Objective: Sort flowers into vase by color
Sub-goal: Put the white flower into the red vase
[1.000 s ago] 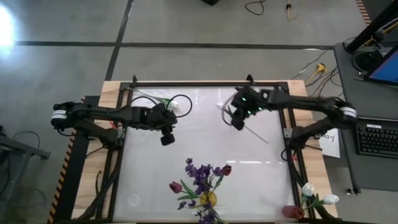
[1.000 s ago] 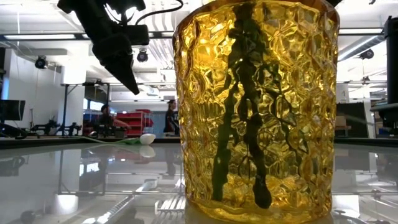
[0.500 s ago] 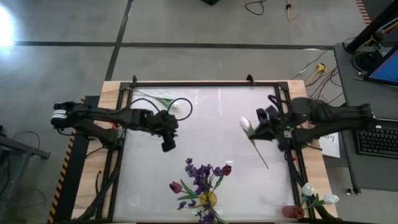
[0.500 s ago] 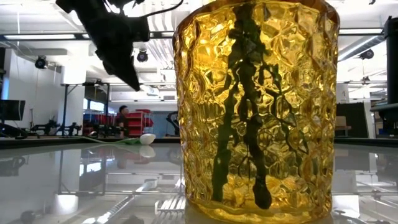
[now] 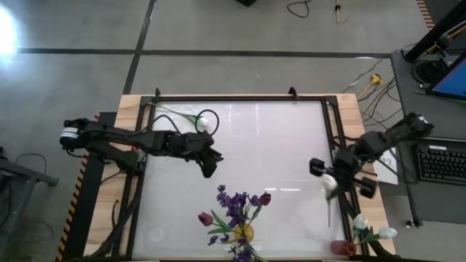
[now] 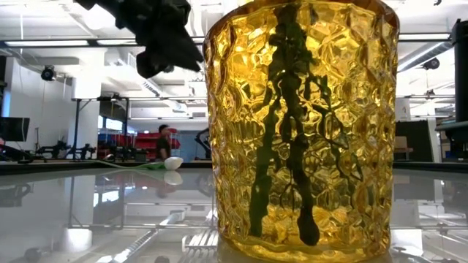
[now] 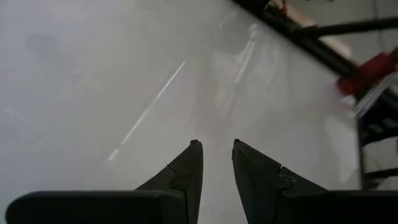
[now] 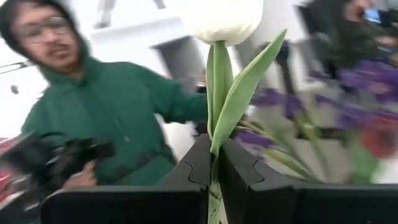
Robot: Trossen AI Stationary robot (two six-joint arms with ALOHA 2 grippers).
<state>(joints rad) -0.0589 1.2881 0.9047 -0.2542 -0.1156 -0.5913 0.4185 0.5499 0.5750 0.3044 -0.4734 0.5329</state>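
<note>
My right gripper (image 5: 329,180) is above the table's right side, shut on a white tulip (image 8: 221,17). Its stem (image 5: 329,209) trails toward the near edge. My left gripper (image 5: 210,163) hangs over the table's left middle, open by a narrow gap (image 7: 216,148), touching nothing. It also shows high in the low view (image 6: 164,33). A yellow glass vase (image 5: 243,233) at the near edge holds purple sprigs (image 5: 234,206) and dark red tulips (image 5: 206,217). A red vase (image 5: 341,248) at the near right corner holds white tulips (image 5: 361,221). Another white tulip (image 5: 207,124) lies flat near the far left corner. My right gripper pinches the white tulip's stem (image 8: 214,163) between its two fingers, a short way below the bud, with a green leaf (image 8: 245,87) rising out of the hold beside it. The bud stands out past the fingertips. The flower is lifted clear of the table.
The table's middle is bare white surface (image 5: 262,145). The yellow vase fills the low view (image 6: 303,124). A person in a green hooded top (image 8: 118,106) shows beyond the table in the right wrist view. A keyboard (image 5: 443,161) and papers lie off the right edge.
My right gripper has carried the white tulip from the table's far middle toward the right and near edges, turning as it went, staying shut. My left gripper has moved a little toward the right and tipped upward.
</note>
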